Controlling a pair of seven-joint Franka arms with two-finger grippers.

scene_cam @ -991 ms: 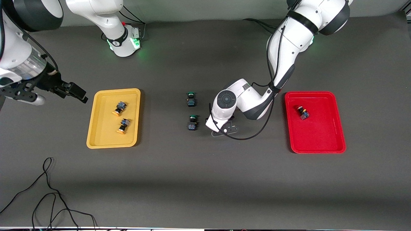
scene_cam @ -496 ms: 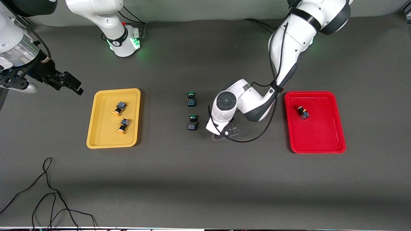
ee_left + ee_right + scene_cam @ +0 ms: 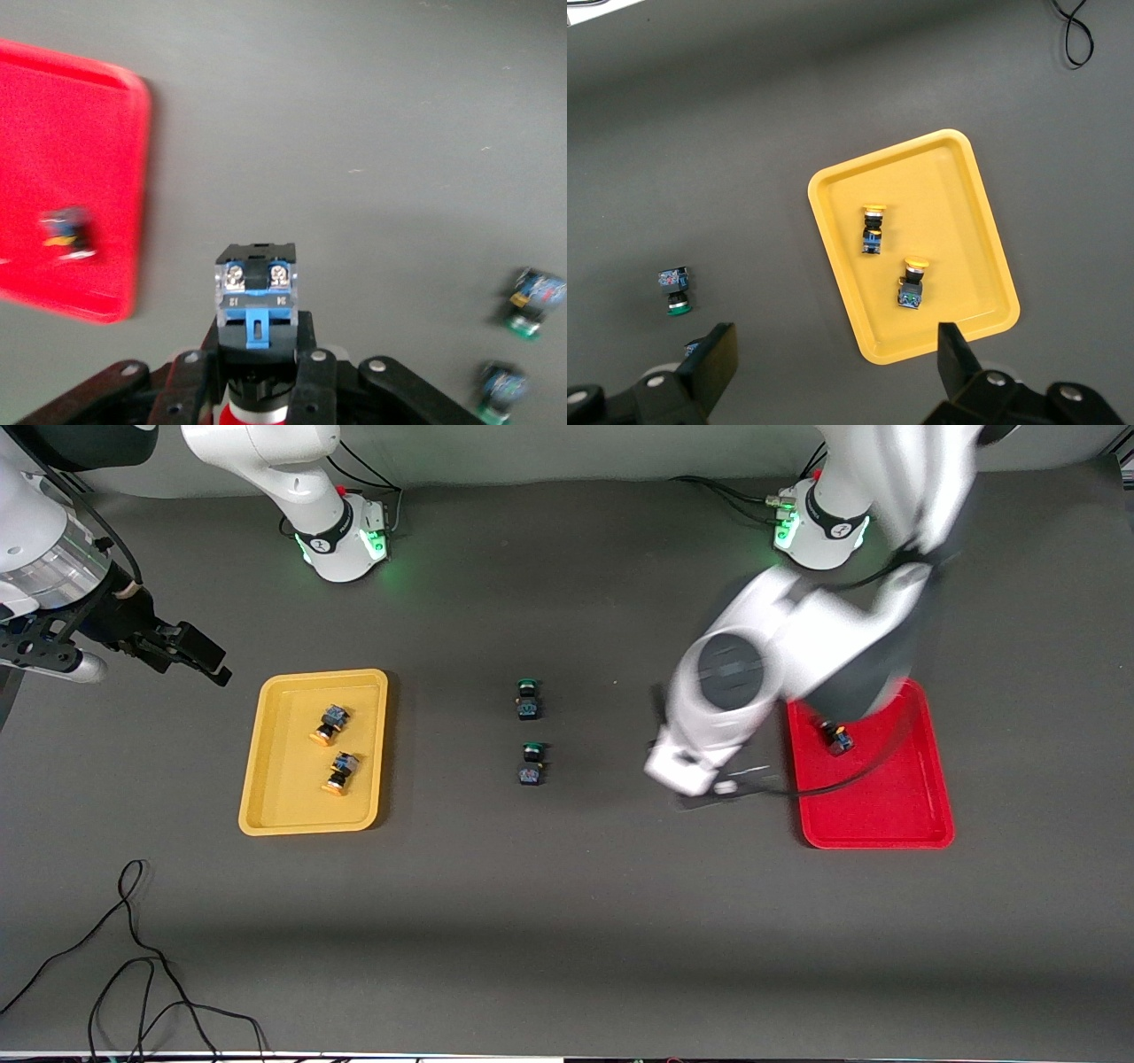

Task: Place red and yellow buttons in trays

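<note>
My left gripper (image 3: 255,370) is shut on a red button (image 3: 257,297), whose black-and-blue body sticks out past the fingers. Its red cap shows between them. The left arm's hand (image 3: 722,691) hangs over the table beside the red tray (image 3: 886,815) and hides the gripper in the front view. One red button (image 3: 835,737) lies in the red tray (image 3: 80,124). Two yellow buttons (image 3: 329,724) (image 3: 340,772) lie in the yellow tray (image 3: 275,779). My right gripper (image 3: 833,372) waits open and empty, up over the table beside the yellow tray (image 3: 957,204).
Two green-capped buttons (image 3: 528,698) (image 3: 532,763) lie on the dark mat in the middle, between the trays. A loose black cable (image 3: 133,957) curls near the front edge at the right arm's end.
My left gripper has closed on the red button, lifted it off the mat and carried it toward the red tray. The right arm drew back a little from the yellow tray, then held still.
</note>
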